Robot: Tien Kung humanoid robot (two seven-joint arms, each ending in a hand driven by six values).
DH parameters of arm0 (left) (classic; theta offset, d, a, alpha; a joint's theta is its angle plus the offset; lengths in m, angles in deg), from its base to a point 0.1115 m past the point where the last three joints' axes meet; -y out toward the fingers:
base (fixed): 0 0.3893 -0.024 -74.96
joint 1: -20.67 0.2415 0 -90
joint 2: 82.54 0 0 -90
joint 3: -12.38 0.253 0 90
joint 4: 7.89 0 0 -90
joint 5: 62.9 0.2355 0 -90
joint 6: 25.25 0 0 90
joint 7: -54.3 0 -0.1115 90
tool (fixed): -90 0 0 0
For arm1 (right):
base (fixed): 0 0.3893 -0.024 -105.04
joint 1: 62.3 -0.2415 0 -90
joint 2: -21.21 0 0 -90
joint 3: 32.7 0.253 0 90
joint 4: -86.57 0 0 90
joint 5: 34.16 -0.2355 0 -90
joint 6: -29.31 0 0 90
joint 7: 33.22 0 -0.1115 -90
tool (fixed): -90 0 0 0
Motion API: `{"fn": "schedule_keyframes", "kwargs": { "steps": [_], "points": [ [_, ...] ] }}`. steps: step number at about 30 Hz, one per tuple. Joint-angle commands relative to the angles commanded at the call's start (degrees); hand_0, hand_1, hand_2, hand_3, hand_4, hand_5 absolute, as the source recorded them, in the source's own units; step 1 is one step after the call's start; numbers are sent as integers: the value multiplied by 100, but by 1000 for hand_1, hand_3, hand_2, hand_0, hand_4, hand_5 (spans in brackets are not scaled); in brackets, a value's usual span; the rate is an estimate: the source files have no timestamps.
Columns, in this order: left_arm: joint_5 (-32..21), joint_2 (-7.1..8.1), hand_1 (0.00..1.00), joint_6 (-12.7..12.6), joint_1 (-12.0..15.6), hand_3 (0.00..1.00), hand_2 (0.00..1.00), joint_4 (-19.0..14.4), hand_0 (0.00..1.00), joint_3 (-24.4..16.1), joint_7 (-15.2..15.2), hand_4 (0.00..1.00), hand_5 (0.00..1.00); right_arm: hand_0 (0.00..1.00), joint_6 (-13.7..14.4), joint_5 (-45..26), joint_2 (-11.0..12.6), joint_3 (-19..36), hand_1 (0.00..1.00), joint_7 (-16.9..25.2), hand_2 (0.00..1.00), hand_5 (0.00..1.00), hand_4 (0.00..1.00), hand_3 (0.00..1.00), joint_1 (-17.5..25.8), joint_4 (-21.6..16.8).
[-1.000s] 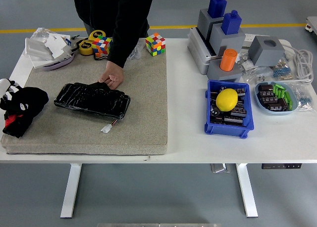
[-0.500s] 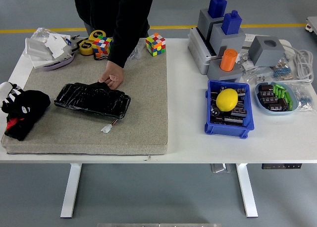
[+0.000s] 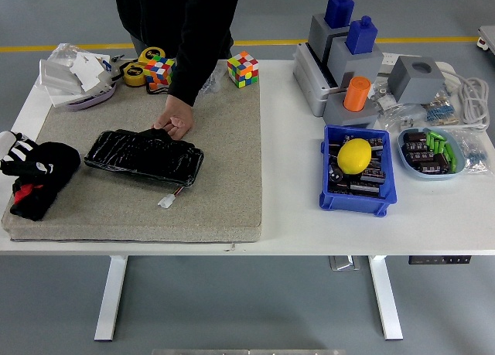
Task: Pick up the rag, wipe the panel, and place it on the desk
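Black panel (image 3: 144, 155), glossy, lying flat on a beige mat (image 3: 224, 192) covering the left half of the white worktop (image 3: 294, 223). A person's hand (image 3: 175, 124) rests on the panel's far edge. Small white connector (image 3: 166, 201) just beside the panel's near edge.

Left robot hand (image 3: 22, 160), at the mat's left edge, black with white markings, letting go of a dark rag (image 3: 39, 186) with a red patch; rag bunched against the mat surface.

Two colour cubes (image 3: 242, 68) at the mat's far side. Blue bin (image 3: 357, 172) on the right half holds a yellow lemon (image 3: 355, 155). Grey blocks with blue tops (image 3: 344, 42) stand behind the bin.
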Motion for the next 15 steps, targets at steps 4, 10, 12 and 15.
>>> {"fn": "schedule_keyframes", "kwargs": {
  "steps": [4, 10, 12, 15],
  "points": [
    [-6, 16, 679, 38, 13, 786, 729, -46, 451, -30, -16, 998, 738, 733, 0, -6, 7, -14, 671, -8, 682, 568, 998, 617, 9, 8],
    [48, 117, 670, 116, 2, 786, 721, -363, 447, -169, -136, 998, 750, 733, -4, -15, 15, -32, 672, -13, 682, 566, 998, 615, 7, 18],
    [50, 164, 670, 126, -5, 786, 721, -456, 447, -276, -152, 998, 750, 733, -1, -13, 12, -32, 672, -10, 682, 566, 998, 615, -4, 16],
    [2, 242, 670, 134, 8, 786, 721, -592, 447, -459, -167, 998, 750, 733, 8, -9, 10, -28, 672, -6, 682, 566, 998, 615, -15, 14]
  ]
}}
